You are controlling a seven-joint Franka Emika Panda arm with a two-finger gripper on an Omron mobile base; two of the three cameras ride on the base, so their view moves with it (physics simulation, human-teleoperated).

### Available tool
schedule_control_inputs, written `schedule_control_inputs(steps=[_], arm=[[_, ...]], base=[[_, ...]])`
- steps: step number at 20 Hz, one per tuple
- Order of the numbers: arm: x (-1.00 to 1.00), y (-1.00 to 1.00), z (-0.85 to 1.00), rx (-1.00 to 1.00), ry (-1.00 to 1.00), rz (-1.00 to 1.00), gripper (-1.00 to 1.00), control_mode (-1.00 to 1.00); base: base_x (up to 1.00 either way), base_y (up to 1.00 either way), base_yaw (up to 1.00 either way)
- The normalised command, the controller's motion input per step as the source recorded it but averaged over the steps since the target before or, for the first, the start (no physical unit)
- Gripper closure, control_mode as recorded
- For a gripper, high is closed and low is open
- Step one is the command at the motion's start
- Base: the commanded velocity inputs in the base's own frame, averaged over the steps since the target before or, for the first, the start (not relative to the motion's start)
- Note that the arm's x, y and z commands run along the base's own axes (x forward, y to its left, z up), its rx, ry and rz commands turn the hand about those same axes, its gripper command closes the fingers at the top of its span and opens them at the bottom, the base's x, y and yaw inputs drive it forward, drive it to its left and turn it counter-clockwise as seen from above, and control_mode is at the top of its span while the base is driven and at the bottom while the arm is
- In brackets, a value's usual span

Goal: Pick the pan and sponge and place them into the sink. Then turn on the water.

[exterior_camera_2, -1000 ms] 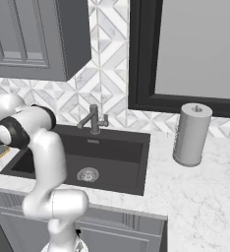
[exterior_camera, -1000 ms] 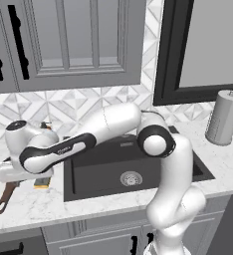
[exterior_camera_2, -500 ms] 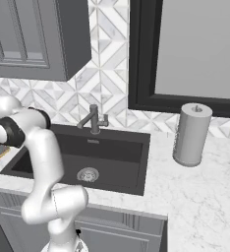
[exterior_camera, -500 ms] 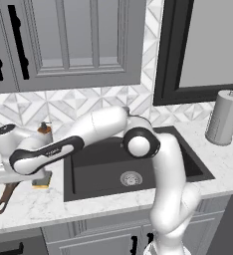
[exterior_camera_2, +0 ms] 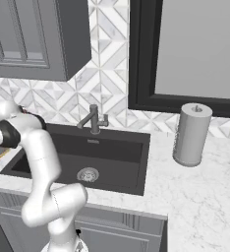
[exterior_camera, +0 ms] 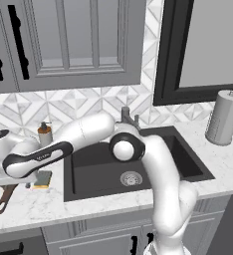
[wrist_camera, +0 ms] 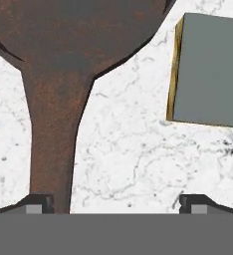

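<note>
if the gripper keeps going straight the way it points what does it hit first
Probably bare marble counter: the open gripper looks straight down between the pan handle and the sponge. Its one finger may clip the handle.

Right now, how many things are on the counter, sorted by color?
Brown: 2, the pan and the soap bottle
Yellow with grey-green top: 1, the sponge
Grey: 1, the paper towel roll
Total: 4
</note>
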Motion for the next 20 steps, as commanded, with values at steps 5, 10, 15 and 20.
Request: schedule_control_inputs(steps=[5,10,15,20], arm=[[0.28,0.24,-0.30,0.00,0.00,-0.03,-1.00,-1.00],[0.25,0.32,-0.28,0.00,0.00,-0.04,-1.00,-1.00],[0.19,0.29,-0.23,0.00,0.00,-0.04,-1.00,-1.00],[0.13,0.12,-0.18,0.00,0.00,-0.03,-1.00,-1.00]], base=[[0.00,0.00,0.00],[0.00,0.00,0.00],[0.00,0.00,0.00],[0.00,0.00,0.00]])
